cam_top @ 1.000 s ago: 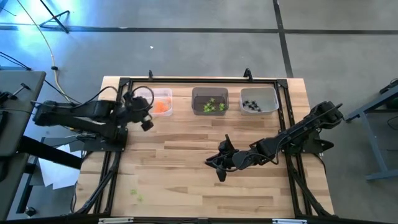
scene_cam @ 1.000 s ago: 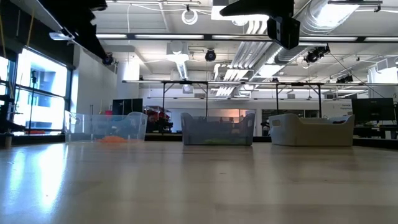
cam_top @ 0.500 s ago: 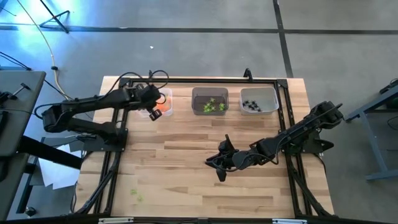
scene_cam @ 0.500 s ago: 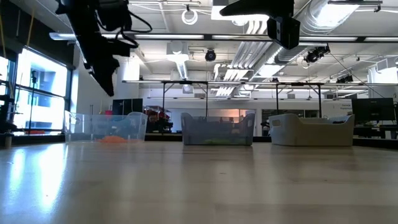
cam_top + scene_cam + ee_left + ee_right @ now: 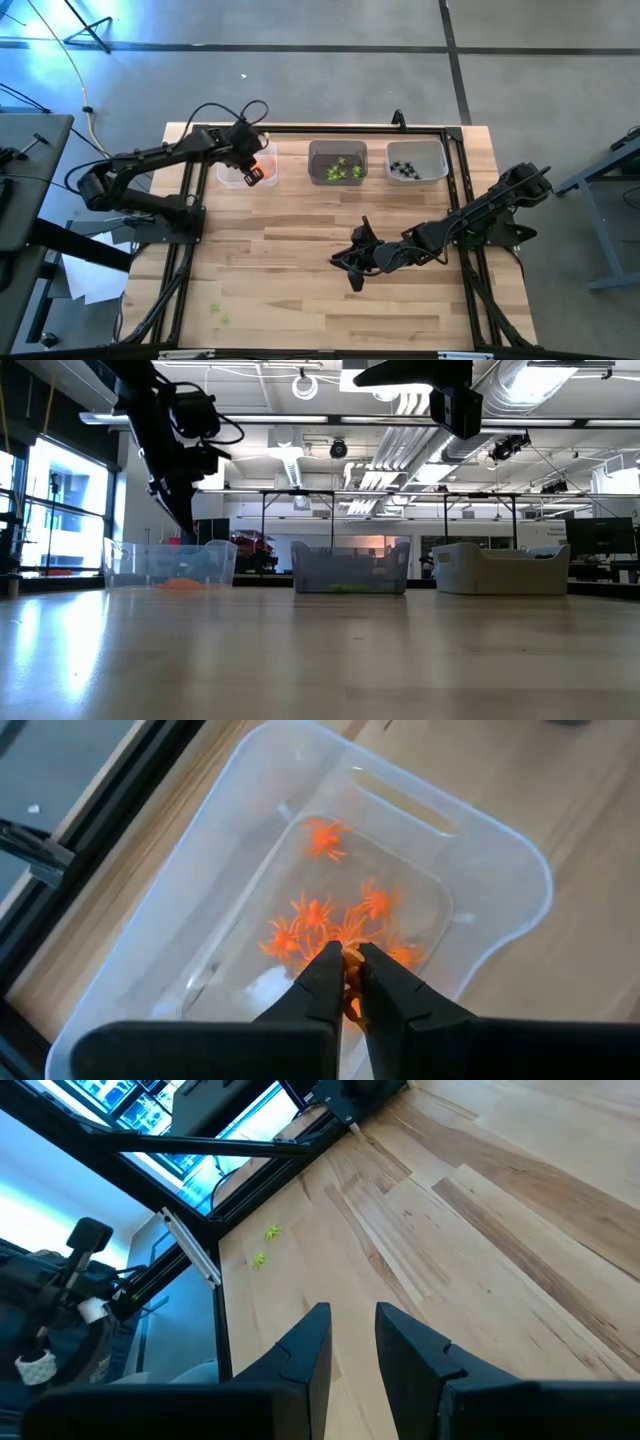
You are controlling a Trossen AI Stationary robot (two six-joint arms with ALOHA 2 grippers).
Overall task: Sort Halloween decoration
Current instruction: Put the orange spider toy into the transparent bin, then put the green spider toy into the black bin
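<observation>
Orange trinket (image 5: 351, 960) pinched between the left gripper (image 5: 348, 982) fingers, directly above the clear bin (image 5: 500, 870) at the back-left of the bench (image 5: 300, 250). Fingers clenched on it, tips nearly meeting. More orange trinkets (image 5: 330, 920) heaped on the floor of that bin, one lying apart nearer the handle slot. From overhead, left gripper (image 5: 252, 168) over the same bin (image 5: 232, 178), arm stretched in from the left edge. In the level view, left gripper (image 5: 180, 490) tilted and hanging above the bin (image 5: 170, 565), not down inside it.

Middle bin (image 5: 337, 160) with lime-green trinkets (image 5: 342, 170), right-hand bin (image 5: 416, 160) with black spider trinkets (image 5: 402, 168); all three bins in a row along the back of the bench. Two stray lime-green trinkets (image 5: 219, 314) near the front-left corner, well apart from everything else; same pair (image 5: 265, 1246) seen past the right arm's fingers.

Right gripper (image 5: 350, 265) high over bare wood mid-bench, arm reaching in from the right. Fingers (image 5: 305, 1345) parted with a clear gap, grasping nothing.
</observation>
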